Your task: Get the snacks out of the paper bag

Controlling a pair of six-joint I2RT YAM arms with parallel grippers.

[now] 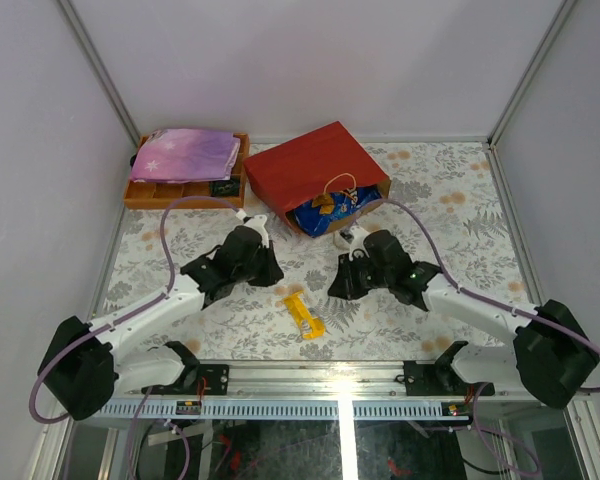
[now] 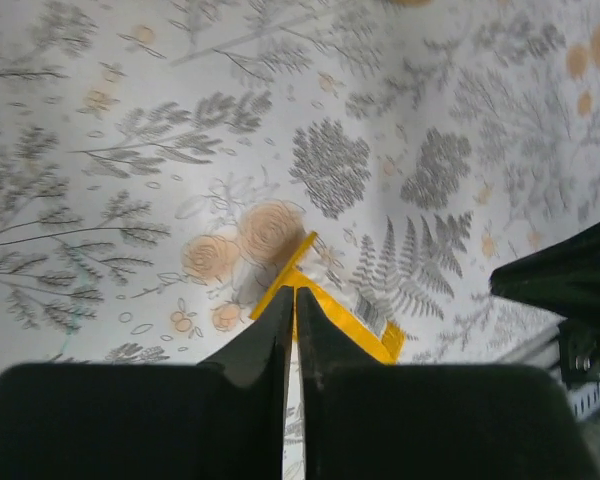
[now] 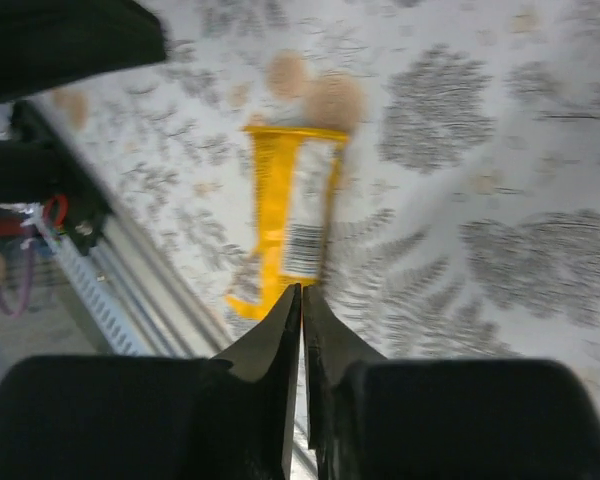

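Observation:
The red paper bag [image 1: 315, 172] lies on its side at the back middle, mouth toward me. The blue Doritos bag [image 1: 330, 210] sticks out of its mouth under the cord handle [image 1: 338, 184]. An orange-yellow snack packet [image 1: 304, 315] lies flat on the table between the arms; it also shows in the left wrist view [image 2: 335, 310] and in the right wrist view [image 3: 290, 225]. My left gripper [image 1: 270, 272] is shut and empty, above the table left of the packet. My right gripper [image 1: 336, 287] is shut and empty, right of the packet. Other small packets are hidden.
An orange compartment tray [image 1: 140, 192] stands at the back left with a pink-purple starry pouch [image 1: 185, 153] on it. The floral tablecloth [image 1: 460, 230] covers the table. A metal rail [image 1: 330, 375] runs along the near edge. Enclosure walls stand on three sides.

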